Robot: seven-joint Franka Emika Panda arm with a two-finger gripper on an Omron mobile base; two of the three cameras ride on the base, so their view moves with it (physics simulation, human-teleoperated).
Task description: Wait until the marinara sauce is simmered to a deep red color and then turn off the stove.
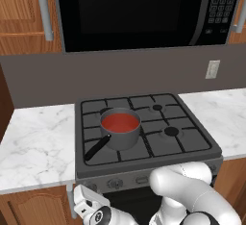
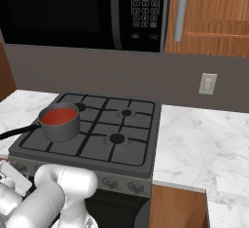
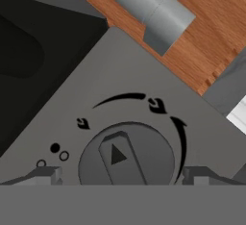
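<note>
The marinara sauce (image 1: 120, 122) (image 2: 59, 117) is a flat orange-red disc inside a small dark grey saucepan (image 1: 121, 138) on the front left burner of the stove (image 1: 192, 142) (image 2: 131, 149). The pan's black handle (image 1: 97, 148) points to the front left. My gripper (image 3: 124, 176) is low in front of the stove's left end, open, with a round grey knob (image 3: 126, 156) between its two fingertips (image 3: 45, 175). The tips stand clear of the knob's sides. The knob's raised bar carries a dark triangle mark.
A black microwave (image 1: 134, 12) (image 2: 73, 12) hangs above the stove. White marble counters (image 1: 33, 142) (image 2: 204, 144) flank it. More knobs (image 1: 114, 183) (image 2: 109, 183) line the front panel. A wooden cabinet front with a grey bar handle (image 3: 144, 3) lies just beyond the knob panel.
</note>
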